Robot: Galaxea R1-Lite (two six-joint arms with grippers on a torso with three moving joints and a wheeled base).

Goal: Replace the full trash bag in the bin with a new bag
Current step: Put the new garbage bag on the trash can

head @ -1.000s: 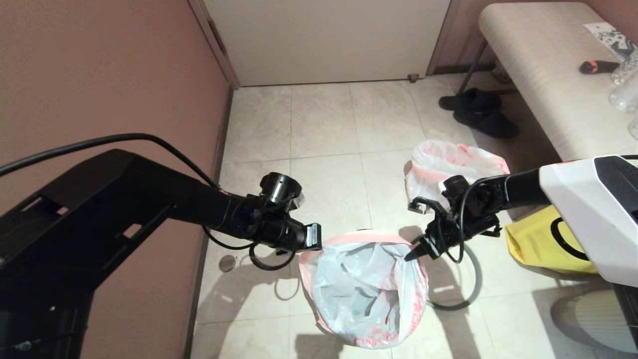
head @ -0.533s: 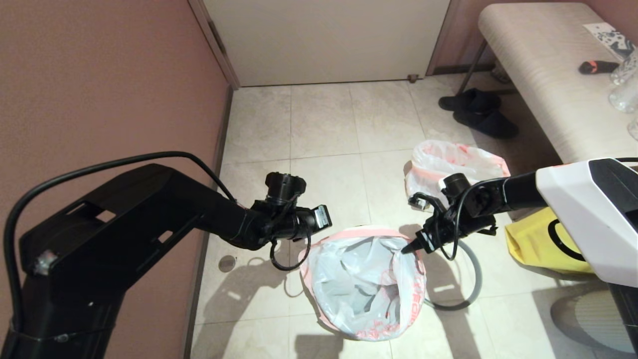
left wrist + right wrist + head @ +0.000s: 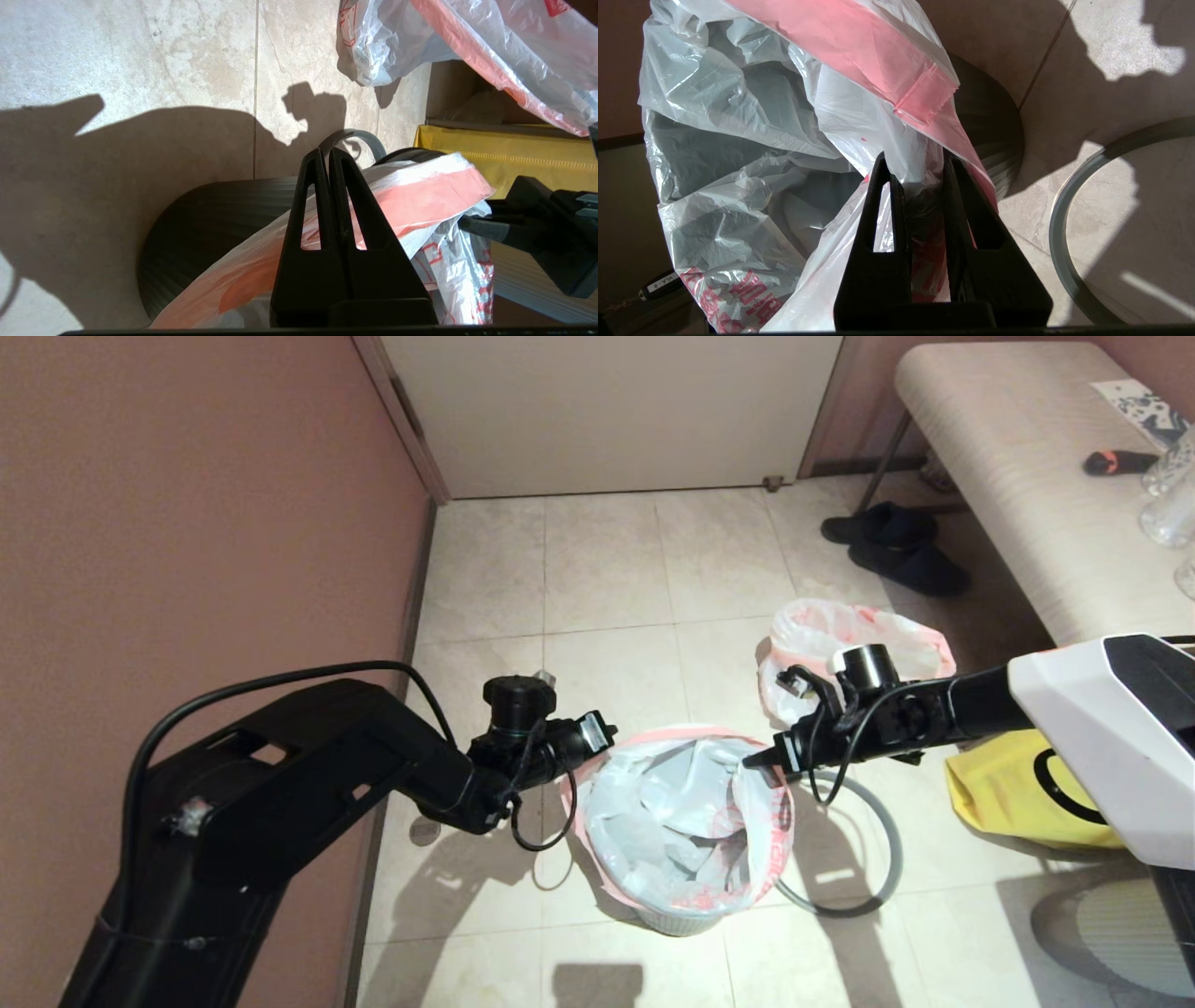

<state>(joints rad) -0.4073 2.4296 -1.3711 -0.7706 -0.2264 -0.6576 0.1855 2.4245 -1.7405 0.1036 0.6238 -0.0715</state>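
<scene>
Both tools lowered new bag [image 3: 686, 807] into bin [image 3: 681, 919].

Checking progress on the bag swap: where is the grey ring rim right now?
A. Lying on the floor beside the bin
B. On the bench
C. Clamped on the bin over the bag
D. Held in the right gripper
A: the grey ring rim lies flat on the tiles, on the robot's right of the bin, not on it.
</scene>
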